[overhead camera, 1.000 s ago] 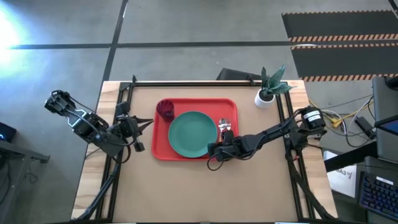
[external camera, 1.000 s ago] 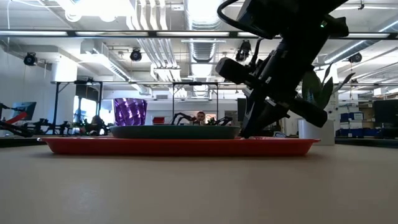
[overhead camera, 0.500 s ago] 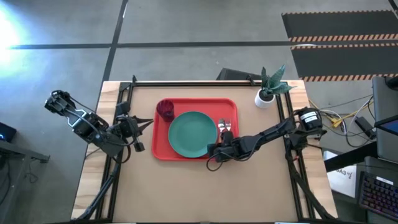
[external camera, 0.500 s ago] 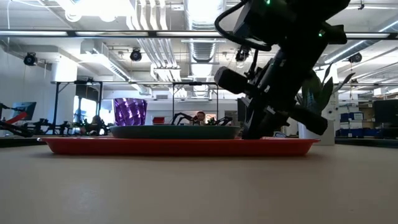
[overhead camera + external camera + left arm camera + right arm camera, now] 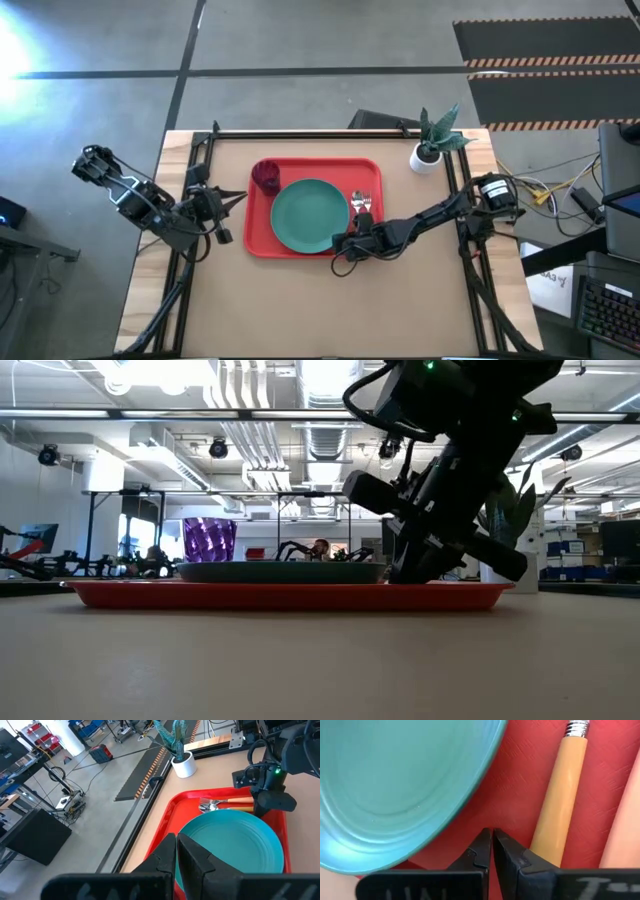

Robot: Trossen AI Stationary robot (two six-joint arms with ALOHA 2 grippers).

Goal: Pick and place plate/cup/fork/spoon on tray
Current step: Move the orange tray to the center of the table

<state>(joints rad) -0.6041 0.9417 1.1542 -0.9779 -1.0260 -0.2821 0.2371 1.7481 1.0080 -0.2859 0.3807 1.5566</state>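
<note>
The red tray lies on the table. On it rest the teal plate, the purple cup at its far left corner, and the fork and spoon side by side to the right of the plate. My right gripper is shut and slants down over the tray floor. It stands between the plate's rim and an orange handle. My left gripper is shut and empty. It hangs raised past the tray's left side. My right gripper's shut fingertips stand low over the bare tray floor beside the orange handle. Whether they touch the floor or the handle I cannot tell.
A small white pot with a green plant stands at the table's far right corner. Black rails run along the table's far edge and sides. The near half of the table is bare brown board.
</note>
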